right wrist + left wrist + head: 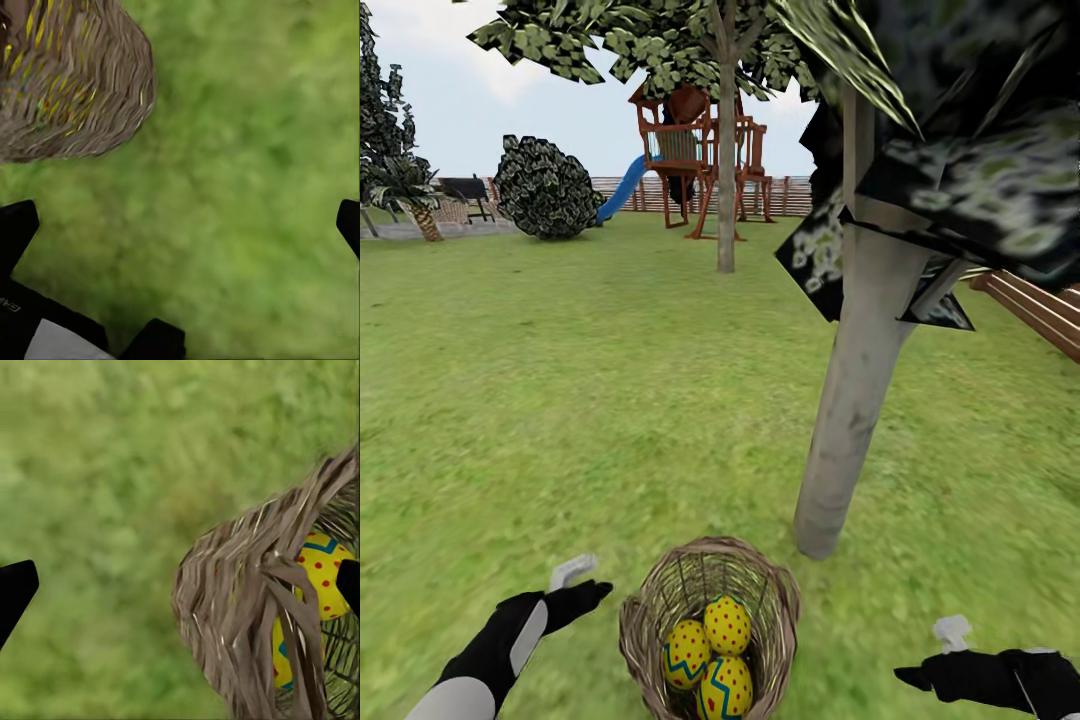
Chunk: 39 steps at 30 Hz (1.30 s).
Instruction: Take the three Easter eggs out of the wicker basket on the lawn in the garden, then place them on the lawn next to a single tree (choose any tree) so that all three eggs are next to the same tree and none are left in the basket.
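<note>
The wicker basket [650, 610] stands on the lawn [560, 400] just in front of me, and three yellow Easter eggs [727, 624] with red dots and blue zigzags lie inside it. A pale-trunked tree [860, 400] rises just beyond the basket, to its right. My left gripper [585, 585] hangs open to the left of the basket, holding nothing. In the left wrist view the basket wall [240, 607] and two eggs [322, 574] show between the spread fingertips [15, 589]. My right gripper [925, 655] is open and empty to the right of the basket [67, 82], over grass.
A second slim tree [726, 180] stands farther back in the garden, in front of a wooden play set [695, 150] with a blue slide. A round dark bush [545, 188] sits far left. Brown fence slats [1040, 310] run along the right.
</note>
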Motion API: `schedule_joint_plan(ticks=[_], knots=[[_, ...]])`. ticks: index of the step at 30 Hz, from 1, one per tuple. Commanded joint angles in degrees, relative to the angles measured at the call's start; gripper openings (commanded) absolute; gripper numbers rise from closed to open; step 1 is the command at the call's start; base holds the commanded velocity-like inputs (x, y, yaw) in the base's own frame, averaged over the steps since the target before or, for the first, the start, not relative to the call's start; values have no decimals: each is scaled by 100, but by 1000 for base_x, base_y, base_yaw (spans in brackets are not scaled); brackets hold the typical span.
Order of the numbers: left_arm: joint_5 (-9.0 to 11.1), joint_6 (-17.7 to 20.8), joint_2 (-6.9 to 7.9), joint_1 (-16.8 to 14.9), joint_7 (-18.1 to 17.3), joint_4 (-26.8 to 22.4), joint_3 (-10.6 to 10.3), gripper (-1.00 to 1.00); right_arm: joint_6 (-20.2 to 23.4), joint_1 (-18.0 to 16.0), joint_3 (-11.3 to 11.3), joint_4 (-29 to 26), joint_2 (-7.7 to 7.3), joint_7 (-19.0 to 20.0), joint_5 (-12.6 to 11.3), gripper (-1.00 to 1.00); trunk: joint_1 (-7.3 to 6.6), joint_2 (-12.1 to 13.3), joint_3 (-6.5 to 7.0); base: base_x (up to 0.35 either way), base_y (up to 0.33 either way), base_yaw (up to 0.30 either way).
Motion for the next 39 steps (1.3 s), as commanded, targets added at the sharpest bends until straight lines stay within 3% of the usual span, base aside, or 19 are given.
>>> schedule_joint_plan(ticks=[1,3,4,5,8,11,15,20,24,29,32,39], knots=[[29,44,21,4,-198,-12,141,100,130,-13,-1,-55,188,36,68,100,-23,39,13,0,0,0],[28,44,178,11,-686,-5,333,100,461,-17,418,-456,571,48,87,100,-67,119,49,0,0,0],[28,44,217,11,-775,5,348,100,555,-17,511,-652,671,54,83,100,-89,159,67,0,0,0],[28,43,309,24,-950,31,372,100,836,-17,627,-1314,948,84,65,100,-111,199,85,0,0,0],[30,43,416,42,-1118,52,408,100,1141,6,672,-2309,1338,220,55,100,-177,320,139,0,0,0],[27,41,455,57,-1279,63,644,100,1257,90,681,-3251,1737,573,85,100,-199,360,157,0,0,0],[21,36,468,72,-1402,224,1048,100,1333,354,690,-4199,2037,887,93,100,-199,360,157,0,0,0],[20,36,466,75,-1440,302,1181,100,1617,472,692,-4766,2155,982,93,100,-199,360,157,0,0,0],[20,36,463,74,-1440,317,1192,100,1696,483,693,-4861,2162,1289,105,100,-199,360,157,0,0,0],[22,36,462,76,-1442,325,1196,100,1706,491,693,-4903,2161,1381,107,100,-199,360,157,0,0,0],[21,36,462,77,-1443,331,1194,100,1705,665,755,-5052,2176,1649,101,100,-199,360,157,0,0,0],[28,36,462,75,-1443,327,1200,100,1898,1202,2059,-5673,2221,1863,79,100,-199,360,157,0,0,0]])
